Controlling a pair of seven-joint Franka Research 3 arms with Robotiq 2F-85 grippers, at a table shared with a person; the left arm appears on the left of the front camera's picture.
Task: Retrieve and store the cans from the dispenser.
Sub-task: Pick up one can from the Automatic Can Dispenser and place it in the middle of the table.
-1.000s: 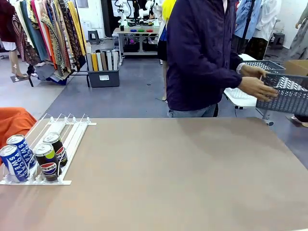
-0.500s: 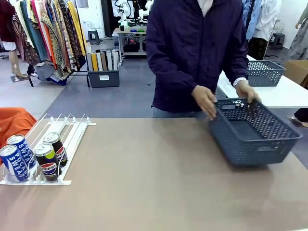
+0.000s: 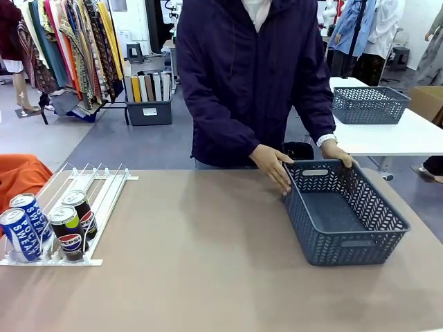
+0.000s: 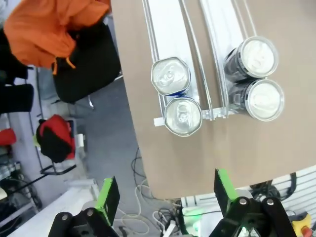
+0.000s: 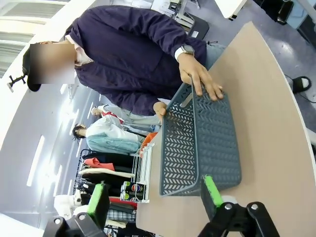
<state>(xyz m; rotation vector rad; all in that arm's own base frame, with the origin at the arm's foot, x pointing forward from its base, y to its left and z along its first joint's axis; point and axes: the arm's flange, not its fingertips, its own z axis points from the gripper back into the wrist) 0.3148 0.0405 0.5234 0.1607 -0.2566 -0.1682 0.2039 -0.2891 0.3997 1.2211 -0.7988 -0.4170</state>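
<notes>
The dispenser (image 3: 97,207) lies at the table's left end, its white rails running away from me. Two blue-and-white cans (image 3: 19,234) stand in its left lane and two black cans (image 3: 69,232) in its right lane, all at the near end. In the left wrist view I look down on their silver tops, the blue pair (image 4: 177,96) and the black pair (image 4: 259,79), with the dispenser (image 4: 170,34) under them. My left gripper (image 4: 165,192) hangs open above the table edge just short of them. My right gripper (image 5: 154,195) is open, empty, and faces a grey basket (image 5: 202,143).
A dark grey lattice basket (image 3: 342,214) sits on the table's right half. A person in a dark jacket stands at the far side with both hands (image 3: 273,166) on its far rim. A second basket (image 3: 370,104) rests on a white side table. An orange cloth (image 3: 21,180) lies left of the table.
The person carried the grey basket from the right side table, set it on the table's right half and stepped left behind it. The cans and my right gripper have not moved; my left gripper has turned.
</notes>
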